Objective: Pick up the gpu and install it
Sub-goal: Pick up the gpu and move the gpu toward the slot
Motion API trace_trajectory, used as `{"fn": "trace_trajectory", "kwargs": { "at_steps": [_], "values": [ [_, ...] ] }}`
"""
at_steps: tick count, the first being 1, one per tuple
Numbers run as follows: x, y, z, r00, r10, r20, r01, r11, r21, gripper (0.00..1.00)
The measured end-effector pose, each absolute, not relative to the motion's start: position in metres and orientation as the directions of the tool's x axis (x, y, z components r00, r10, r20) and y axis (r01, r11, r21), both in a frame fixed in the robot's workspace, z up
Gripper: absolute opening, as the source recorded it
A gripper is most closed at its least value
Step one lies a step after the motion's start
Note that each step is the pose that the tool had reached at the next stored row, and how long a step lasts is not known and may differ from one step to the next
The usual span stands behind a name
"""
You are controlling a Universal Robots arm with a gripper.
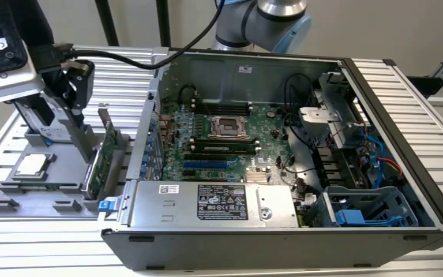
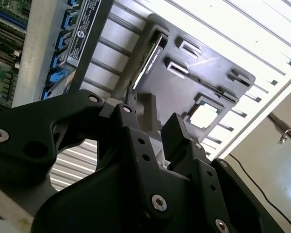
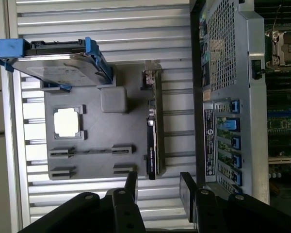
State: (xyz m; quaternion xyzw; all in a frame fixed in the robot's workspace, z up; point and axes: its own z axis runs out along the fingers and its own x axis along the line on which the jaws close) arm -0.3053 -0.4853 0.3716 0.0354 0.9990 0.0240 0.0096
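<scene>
Watching the arm from the side here: the pincer (image 1: 75, 95) is hanging wide open with nothing in it, up over the grey parts tray (image 1: 21, 199). That tray sits toward the worktop (image 1: 44, 245) edge on the exterior view's left.

The gpu (image 1: 102, 156) is parked in the tray, standing on its long edge in a slot. It's on the side of the tray closest to the open computer case (image 1: 283, 248). In the first wrist view you're looking at the card (image 3: 153, 141) edge-on. It lines up pretty much with the gap between the two black fingers (image 3: 131, 187), which aren't touching it. Same deal in the second wrist view, where the card (image 2: 148, 58) is a thin strip past the spread jaws.

Other stuff in the tray:
- A silver hard drive (image 3: 58, 63) with blue rails is propped up on the side away from the case.
- A square processor chip (image 3: 68, 122) is lying flat in its own pocket, on the same side of the tray as the drive.

The case is just beside the tray, lying with its open side up so the green motherboard (image 1: 214, 144) is in plain sight.
</scene>
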Motion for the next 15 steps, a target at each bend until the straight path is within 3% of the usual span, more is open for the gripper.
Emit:
{"fn": "trace_trajectory", "kwargs": {
  "at_steps": [15],
  "values": [
    [-0.302, -0.484, 0.358, -0.997, 0.071, -0.017, 0.070, 0.996, 0.049, 1.00]
  ]
}}
